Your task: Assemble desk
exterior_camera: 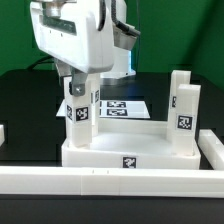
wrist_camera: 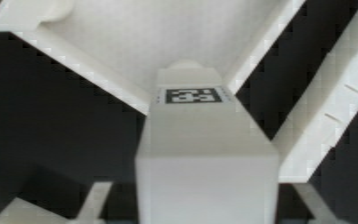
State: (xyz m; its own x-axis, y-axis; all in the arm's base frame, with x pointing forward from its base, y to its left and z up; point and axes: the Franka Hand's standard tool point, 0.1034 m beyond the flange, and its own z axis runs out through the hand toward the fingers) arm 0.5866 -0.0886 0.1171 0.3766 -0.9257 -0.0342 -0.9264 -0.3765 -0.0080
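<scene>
The white desk slab (exterior_camera: pixel 130 148) lies upside-down behind the rail. Legs stand upright in its corner sockets: two on the exterior view's right (exterior_camera: pixel 185 110), one behind the other, and one at the back left (exterior_camera: pixel 96 100). My gripper (exterior_camera: pixel 80 88) comes down from above and is shut on the front-left leg (exterior_camera: pixel 78 115), which stands upright at that corner. In the wrist view this leg (wrist_camera: pixel 202 140) fills the middle, its tag facing sideways, between my gripper's (wrist_camera: pixel 202 205) grey fingers (wrist_camera: pixel 101 200). The slab (wrist_camera: pixel 131 40) lies below.
The long low white rail (exterior_camera: pixel 110 180) runs along the front, with a side rail running back on the exterior view's right (exterior_camera: pixel 212 150). The marker board (exterior_camera: pixel 125 107) lies flat on the black table behind the slab. A green wall stands at the back.
</scene>
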